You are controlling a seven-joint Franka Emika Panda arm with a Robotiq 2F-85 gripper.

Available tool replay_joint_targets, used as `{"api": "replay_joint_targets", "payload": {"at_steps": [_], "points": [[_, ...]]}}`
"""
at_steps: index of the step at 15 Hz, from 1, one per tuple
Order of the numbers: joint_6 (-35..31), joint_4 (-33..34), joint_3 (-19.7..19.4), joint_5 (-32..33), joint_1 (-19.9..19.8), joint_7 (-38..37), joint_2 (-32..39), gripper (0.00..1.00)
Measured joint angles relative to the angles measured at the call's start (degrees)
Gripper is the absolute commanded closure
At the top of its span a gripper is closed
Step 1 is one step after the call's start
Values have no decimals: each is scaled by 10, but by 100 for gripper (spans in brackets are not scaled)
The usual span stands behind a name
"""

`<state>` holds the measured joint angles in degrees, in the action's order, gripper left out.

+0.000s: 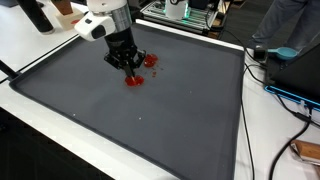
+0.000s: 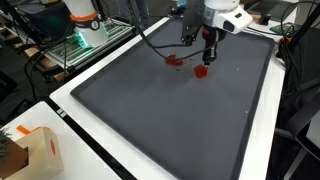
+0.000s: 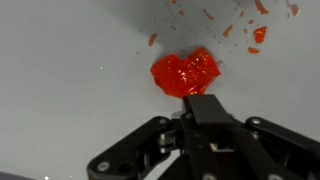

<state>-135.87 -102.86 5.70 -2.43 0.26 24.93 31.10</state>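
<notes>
From my station the end effector (image 3: pixel 205 108) is nearly together: in the wrist view the fingertips converge on one dark block, and in both exterior views they are small. The red lump (image 3: pixel 186 75) lies on the dark mat (image 1: pixel 150 120) just ahead of the end effector in the wrist view; I cannot say if the tips touch it. Its outline is crumpled, slightly longer across the view than along it, with no clear pointing end. In an exterior view the lump (image 2: pixel 200 71) shows directly under the end effector (image 2: pixel 209 58), and a second red piece (image 2: pixel 173 60) sits near, off to one side
</notes>
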Motion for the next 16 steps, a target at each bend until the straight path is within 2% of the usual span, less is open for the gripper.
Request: {"api": "replay_joint_targets", "payload": {"at_steps": [16], "points": [[23, 9, 3, -2, -10, 0, -26, 97]]}}
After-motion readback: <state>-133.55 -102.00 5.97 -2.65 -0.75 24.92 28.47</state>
